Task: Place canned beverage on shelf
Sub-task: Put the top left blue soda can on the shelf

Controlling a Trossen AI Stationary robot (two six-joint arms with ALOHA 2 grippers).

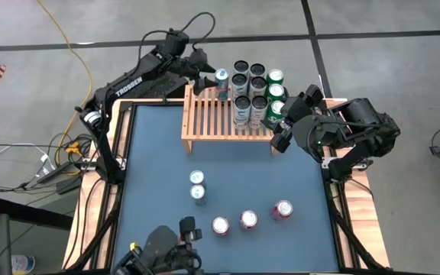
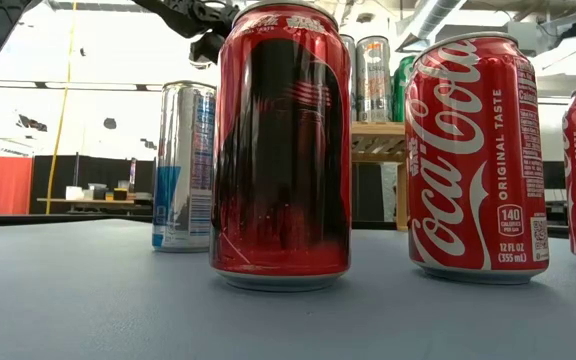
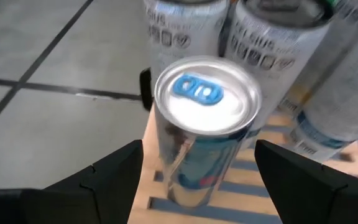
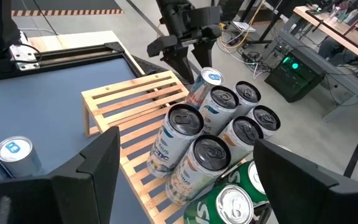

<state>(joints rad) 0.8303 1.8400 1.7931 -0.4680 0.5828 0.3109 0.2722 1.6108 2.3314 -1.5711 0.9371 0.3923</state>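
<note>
The light-wood shelf [image 1: 218,116] stands at the table's far side, with several cans grouped on its right half. A slim silver can with a blue tab [image 3: 201,124] stands upright on the slats at the shelf's far edge [image 1: 222,82], left of the group. My left gripper [image 1: 208,79] reaches in from the far left and is open; its fingers flank this can with a gap on each side. My right gripper [image 1: 281,136] hangs open above the shelf's right end, nothing between its fingers.
Several loose cans stand on the blue table in front of the shelf: two silver ones [image 1: 197,185] and three red ones [image 1: 248,219]. The can group [image 4: 216,130] stands close beside the slim can. A third dark arm part [image 1: 166,248] sits at the near edge.
</note>
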